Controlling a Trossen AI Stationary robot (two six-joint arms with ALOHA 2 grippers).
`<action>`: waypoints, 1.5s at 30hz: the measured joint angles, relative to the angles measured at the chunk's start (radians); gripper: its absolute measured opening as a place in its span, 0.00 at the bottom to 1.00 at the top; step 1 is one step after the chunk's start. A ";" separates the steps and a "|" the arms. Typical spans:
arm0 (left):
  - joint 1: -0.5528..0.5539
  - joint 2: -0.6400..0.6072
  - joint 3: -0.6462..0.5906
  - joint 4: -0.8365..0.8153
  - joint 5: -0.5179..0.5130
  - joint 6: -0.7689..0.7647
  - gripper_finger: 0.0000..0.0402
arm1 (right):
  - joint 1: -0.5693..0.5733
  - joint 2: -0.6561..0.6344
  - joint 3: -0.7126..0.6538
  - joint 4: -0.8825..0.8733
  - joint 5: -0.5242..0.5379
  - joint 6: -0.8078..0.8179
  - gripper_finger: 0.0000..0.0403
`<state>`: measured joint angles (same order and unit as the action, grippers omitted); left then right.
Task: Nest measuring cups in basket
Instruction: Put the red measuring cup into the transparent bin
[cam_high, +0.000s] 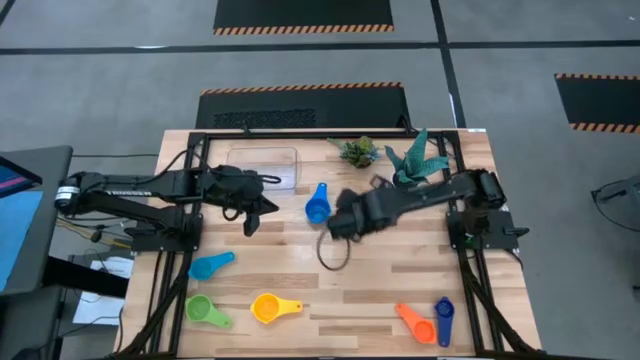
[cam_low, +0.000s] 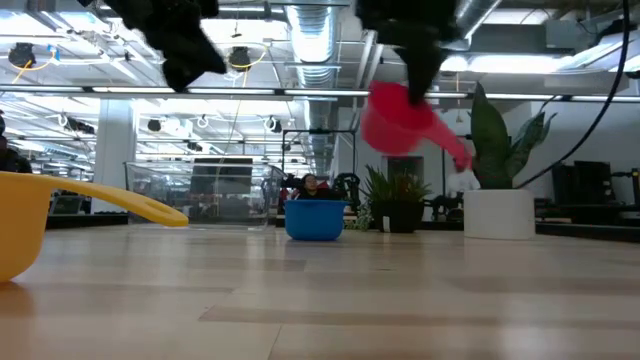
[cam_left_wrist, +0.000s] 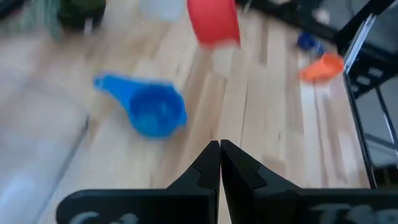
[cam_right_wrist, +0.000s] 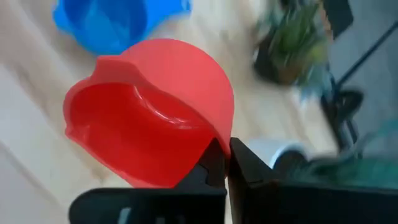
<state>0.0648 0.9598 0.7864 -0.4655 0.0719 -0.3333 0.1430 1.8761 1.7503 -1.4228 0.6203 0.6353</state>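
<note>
1. You are looking at the red measuring cup (cam_right_wrist: 149, 109) hanging in the air above the middle of the table (cam_high: 370, 280), gripped by the right gripper (cam_right_wrist: 225, 155), whose fingers are pinching shut on its rim
2. You are seeing the blue measuring cup (cam_high: 317, 203) lying on the table just beside that gripper, toward the basket
3. You are finding the clear basket (cam_high: 262, 165) sitting near the far edge of the table, with no cup visible in it
4. You are seeing the light blue cup (cam_high: 211, 265), the green cup (cam_high: 206, 311) and the yellow cup (cam_high: 272, 308) lying along the near left part of the table, and the orange cup (cam_high: 414, 322) touching the dark blue cup (cam_high: 444, 320) at the near right
5. You are watching the left gripper (cam_left_wrist: 220, 162) hovering just beside the basket, its fingers pressed together and holding nothing
6. You are seeing a white plant pot (cam_low: 497, 214) standing at the far right
</note>
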 joint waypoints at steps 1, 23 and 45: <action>-0.006 -0.013 0.000 -0.039 0.001 -0.015 0.00 | -0.025 0.000 0.024 0.026 0.015 -0.042 0.01; -0.272 -0.070 -0.055 -0.282 -0.199 -0.431 0.00 | -0.442 0.135 0.206 1.058 -0.373 -0.871 0.01; -0.367 -0.070 -0.055 -0.284 -0.265 -0.565 0.00 | -0.409 0.474 0.562 0.748 -0.570 -0.893 0.01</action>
<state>-0.3027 0.8898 0.7311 -0.7490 -0.1929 -0.8982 -0.2661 2.3501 2.3118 -0.6750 0.0504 -0.2573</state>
